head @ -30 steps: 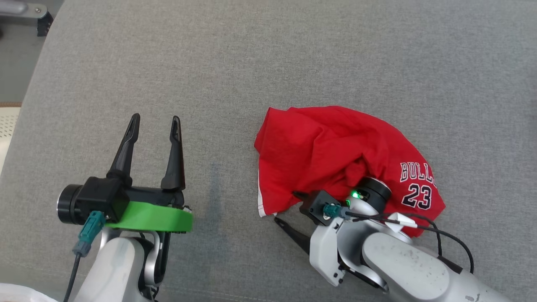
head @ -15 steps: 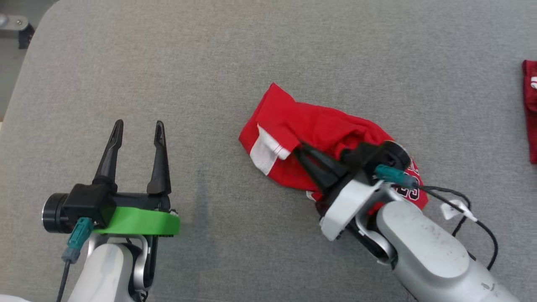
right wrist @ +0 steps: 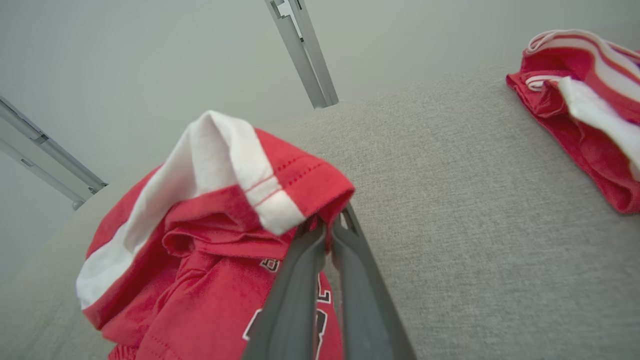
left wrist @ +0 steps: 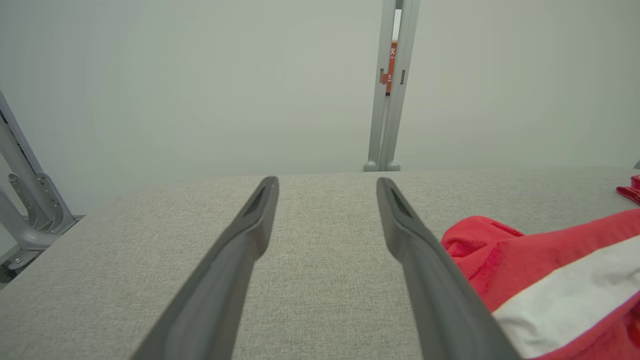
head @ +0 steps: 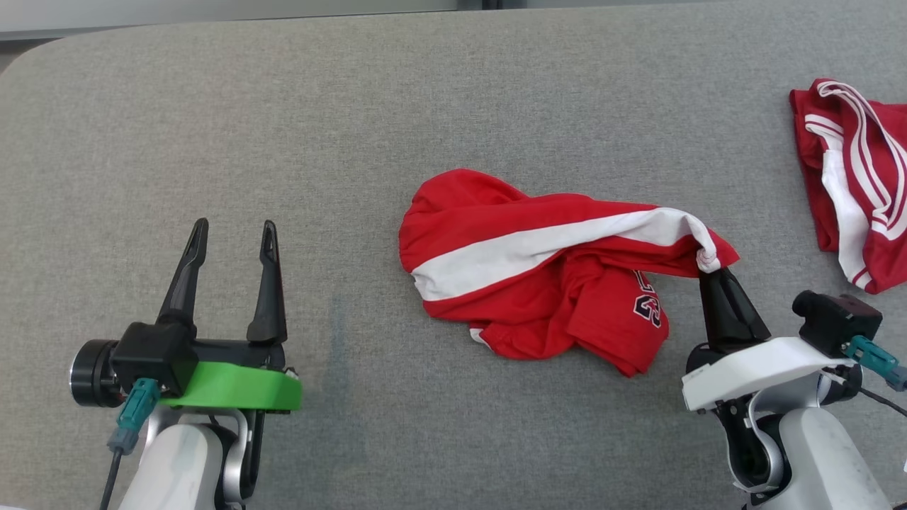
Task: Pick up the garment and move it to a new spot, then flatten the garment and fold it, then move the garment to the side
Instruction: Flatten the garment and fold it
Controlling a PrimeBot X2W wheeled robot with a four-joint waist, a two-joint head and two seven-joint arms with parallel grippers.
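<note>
The garment (head: pixel 538 269) is a red piece with a white stripe and dark numerals, crumpled on the grey fabric surface (head: pixel 439 92) near the middle. My right gripper (head: pixel 711 273) is shut on the garment's right hem corner, which is lifted and pulled to the right; in the right wrist view that gripper (right wrist: pixel 327 227) pinches the hem of the garment (right wrist: pixel 220 200). My left gripper (head: pixel 230 237) stands open at the lower left, well left of the cloth, with nothing between its fingers. In the left wrist view the left gripper (left wrist: pixel 325 187) is open and the garment (left wrist: pixel 550 270) lies to its right.
A second red garment with white stripes (head: pixel 854 177) lies at the right edge, also in the right wrist view (right wrist: pixel 585 100). The surface's rounded far-left corner (head: pixel 28 64) and back edge show. Metal frame posts (left wrist: pixel 390 85) stand behind it.
The right gripper shut on the garment's hem, then swung right, lifting and stretching the cloth. The head camera has shifted, bringing the second garment into view. The left gripper stayed open.
</note>
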